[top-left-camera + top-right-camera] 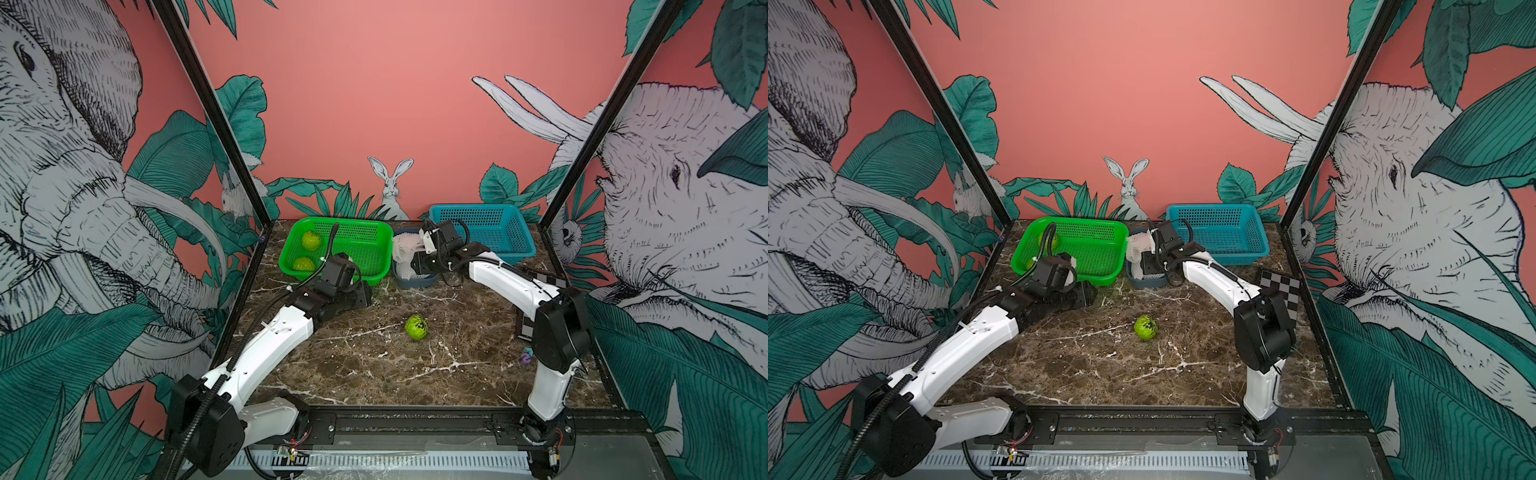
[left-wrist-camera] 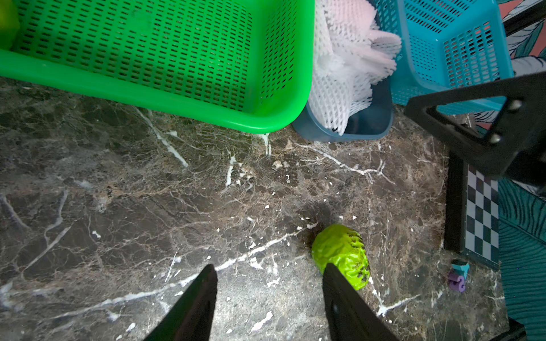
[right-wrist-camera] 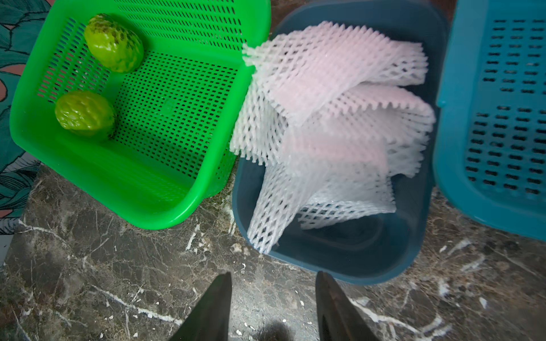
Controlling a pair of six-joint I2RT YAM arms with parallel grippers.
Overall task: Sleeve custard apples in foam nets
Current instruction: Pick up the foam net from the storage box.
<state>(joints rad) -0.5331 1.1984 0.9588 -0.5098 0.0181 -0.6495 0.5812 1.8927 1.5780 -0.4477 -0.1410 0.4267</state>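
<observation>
Your right jaws are released and empty, poised over the surface just short of the tub that holds the foam nets. The nets lie piled and overlapping, and one corner hangs over the rim of the green basket. If you pinch into the heap, you will likely lift several nets at once. A net may also catch on that rim and tug the basket, where the other two custard apples sit unsleeved. The tub looks light, so a net that drags could slide or tip it. Aim for the free edge of the nearest net, not the middle of the pile. Your left jaws are also released and grasp nothing. They sit low near the front of the green basket. The loose custard apple lies bare on the surface, near them but apart. In the left wrist view it shows off to one side of the gap, partly behind one finger. A round fruit on smooth stone will roll if a finger clips it, so centre the gap over it before you close. Both arms must meet mid-surface, so watch for them crossing.
</observation>
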